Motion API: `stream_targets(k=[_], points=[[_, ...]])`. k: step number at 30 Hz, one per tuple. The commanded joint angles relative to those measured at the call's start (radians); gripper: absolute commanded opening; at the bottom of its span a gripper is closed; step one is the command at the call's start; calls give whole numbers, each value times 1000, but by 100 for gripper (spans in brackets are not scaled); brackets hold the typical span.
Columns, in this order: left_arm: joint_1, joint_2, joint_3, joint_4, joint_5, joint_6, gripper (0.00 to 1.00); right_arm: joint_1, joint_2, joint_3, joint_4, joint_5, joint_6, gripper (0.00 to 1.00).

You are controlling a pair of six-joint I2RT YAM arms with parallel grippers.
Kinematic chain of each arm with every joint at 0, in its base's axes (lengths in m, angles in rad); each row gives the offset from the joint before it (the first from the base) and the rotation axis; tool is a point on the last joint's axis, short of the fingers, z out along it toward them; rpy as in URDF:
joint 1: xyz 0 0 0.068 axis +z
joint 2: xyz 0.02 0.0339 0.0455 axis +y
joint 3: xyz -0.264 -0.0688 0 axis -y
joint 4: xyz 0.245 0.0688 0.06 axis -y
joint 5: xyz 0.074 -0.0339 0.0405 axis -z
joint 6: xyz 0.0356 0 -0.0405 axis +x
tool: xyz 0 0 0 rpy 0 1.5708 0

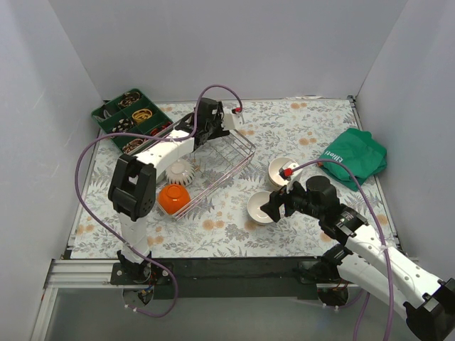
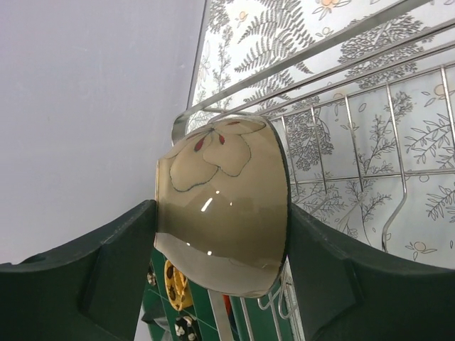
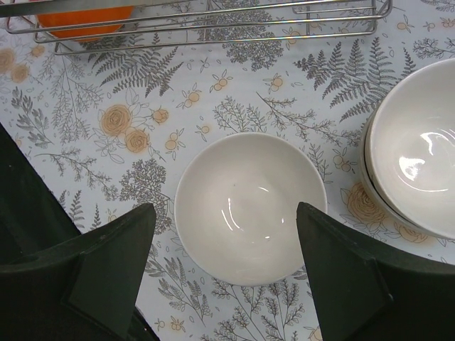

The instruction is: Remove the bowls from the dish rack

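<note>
The silver wire dish rack (image 1: 222, 158) lies left of centre. An orange bowl (image 1: 173, 199) and a white ribbed bowl (image 1: 180, 171) sit in its near end. My left gripper (image 1: 193, 130) is at the rack's far end. In the left wrist view it (image 2: 220, 238) is shut on a beige bowl with a flower pattern (image 2: 220, 192), held on edge over the rack wires (image 2: 355, 142). My right gripper (image 1: 274, 206) hangs open over a white bowl (image 3: 249, 206) on the table, one finger on each side and not touching. Stacked white bowls (image 3: 419, 149) stand beside it.
A green compartment tray (image 1: 131, 117) of small items stands at the back left, next to the rack. A green cloth (image 1: 355, 156) lies at the right. White walls close in the left, back and right sides.
</note>
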Motion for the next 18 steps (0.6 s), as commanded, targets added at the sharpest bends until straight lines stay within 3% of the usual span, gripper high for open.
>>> stream_targets(k=[1, 8, 18], points=[[-4, -134, -18, 138, -86, -45, 0, 0, -22, 15, 43, 3, 0, 88], [-19, -179, 23, 142, -173, -298, 0, -2, -14, 41, 37, -11, 0, 88], [-42, -309, -33, 82, -196, -643, 0, 0, 27, 89, 40, -13, 16, 88]])
